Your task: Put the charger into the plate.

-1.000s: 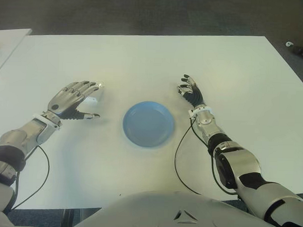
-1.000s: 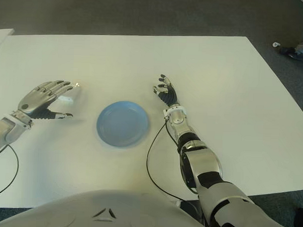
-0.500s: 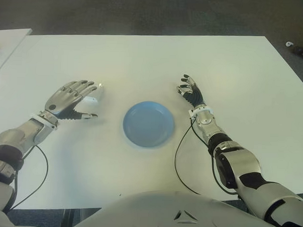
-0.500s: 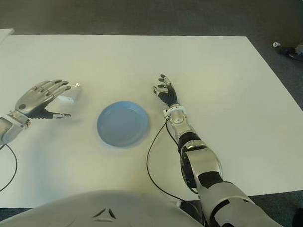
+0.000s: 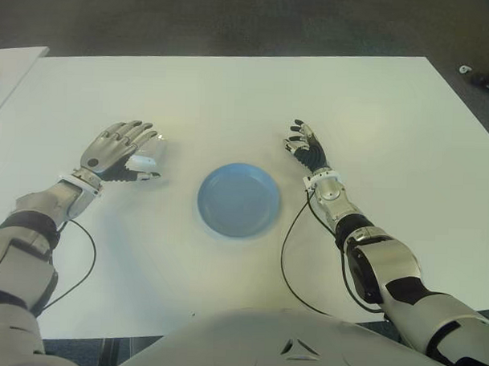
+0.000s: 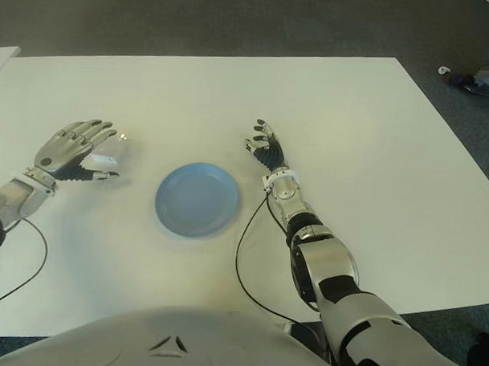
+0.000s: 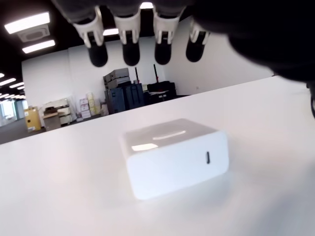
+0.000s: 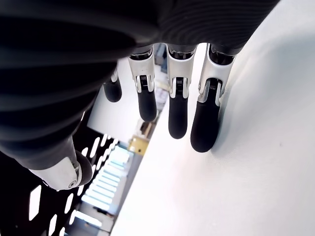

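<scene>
At the left of the frame, the left robot hand [image 5: 115, 150] is with fingers spread and holding nothing beside the small white boxy plastic charger [image 5: 145, 160] on the white desk [image 5: 231, 94], apparently poised to grasp it. At centre the round blue plate [image 5: 239, 200] lies bare. To its right the right robot hand [image 5: 307, 149], fingers loose and holding nothing, seems idle.

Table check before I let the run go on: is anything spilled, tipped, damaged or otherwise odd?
Nothing stands out. The white charger lies flat and intact on the table, beside the open left hand. The blue plate sits level and empty. The right hand shows to the plate's right.
</scene>
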Controlling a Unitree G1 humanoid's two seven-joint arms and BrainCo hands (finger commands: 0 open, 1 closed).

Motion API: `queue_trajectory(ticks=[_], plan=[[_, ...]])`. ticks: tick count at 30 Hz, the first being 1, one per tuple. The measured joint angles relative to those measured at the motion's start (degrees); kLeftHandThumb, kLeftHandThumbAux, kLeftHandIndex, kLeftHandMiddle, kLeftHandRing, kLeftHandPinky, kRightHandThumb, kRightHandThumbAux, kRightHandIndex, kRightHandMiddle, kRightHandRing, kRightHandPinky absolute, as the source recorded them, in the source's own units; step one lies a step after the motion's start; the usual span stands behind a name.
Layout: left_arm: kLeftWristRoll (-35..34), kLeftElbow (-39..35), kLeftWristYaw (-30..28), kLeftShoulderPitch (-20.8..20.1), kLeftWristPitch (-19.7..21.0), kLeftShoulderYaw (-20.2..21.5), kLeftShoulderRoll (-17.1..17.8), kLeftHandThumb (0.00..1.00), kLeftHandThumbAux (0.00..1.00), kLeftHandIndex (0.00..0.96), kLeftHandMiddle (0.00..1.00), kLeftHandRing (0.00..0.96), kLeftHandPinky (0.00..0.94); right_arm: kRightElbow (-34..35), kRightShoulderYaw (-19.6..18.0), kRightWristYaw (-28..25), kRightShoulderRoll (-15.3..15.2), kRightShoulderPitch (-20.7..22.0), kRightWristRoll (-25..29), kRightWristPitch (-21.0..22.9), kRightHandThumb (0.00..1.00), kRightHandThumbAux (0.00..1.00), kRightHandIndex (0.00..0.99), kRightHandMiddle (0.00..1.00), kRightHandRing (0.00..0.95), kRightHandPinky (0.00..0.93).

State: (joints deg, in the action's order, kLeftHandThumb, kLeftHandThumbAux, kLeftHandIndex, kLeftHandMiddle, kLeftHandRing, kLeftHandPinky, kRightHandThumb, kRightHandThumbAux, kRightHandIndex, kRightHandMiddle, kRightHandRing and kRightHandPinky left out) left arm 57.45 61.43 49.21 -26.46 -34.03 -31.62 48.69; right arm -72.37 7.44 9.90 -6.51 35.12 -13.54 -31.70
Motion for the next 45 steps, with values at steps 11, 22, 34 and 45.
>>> queue_trajectory(ticks=[11,22,34,45], plan=[[0.04,5.97,2.80,-3.42,1.50,-2.92,-2.08,0.254,0.249,0.000,0.000,0.000,0.000,-0.03,0.00,0.00,-0.05,-0.05,0.00,0.00,0.252,0.597,0.035,0.186,0.258,0.321],[-0.06,8.77,2.81,-6.38,1.95,-3.70,-4.03,0.264,0.240,0.000,0.000,0.000,0.000,-0.03,0.12,0.02,-0.05,-0.02,-0.01,-0.01,0.245,0.593,0.040,0.195,0.271,0.340],[-0.08,11.56,2.81,-8.41,3.11,-5.25,-6.34,0.260,0.248,0.000,0.000,0.000,0.000,-0.03,0.31,0.14,-0.18,-0.06,-0.30,-0.27,0.246,0.604,0.047,0.197,0.273,0.338],[-0.08,14.05,1.84,-9.09,4.47,-6.51,-7.94,0.240,0.254,0.000,0.000,0.000,0.000,-0.03,0.35,0.14,-0.25,-0.45,-0.34,-1.20,0.249,0.620,0.053,0.204,0.284,0.357]])
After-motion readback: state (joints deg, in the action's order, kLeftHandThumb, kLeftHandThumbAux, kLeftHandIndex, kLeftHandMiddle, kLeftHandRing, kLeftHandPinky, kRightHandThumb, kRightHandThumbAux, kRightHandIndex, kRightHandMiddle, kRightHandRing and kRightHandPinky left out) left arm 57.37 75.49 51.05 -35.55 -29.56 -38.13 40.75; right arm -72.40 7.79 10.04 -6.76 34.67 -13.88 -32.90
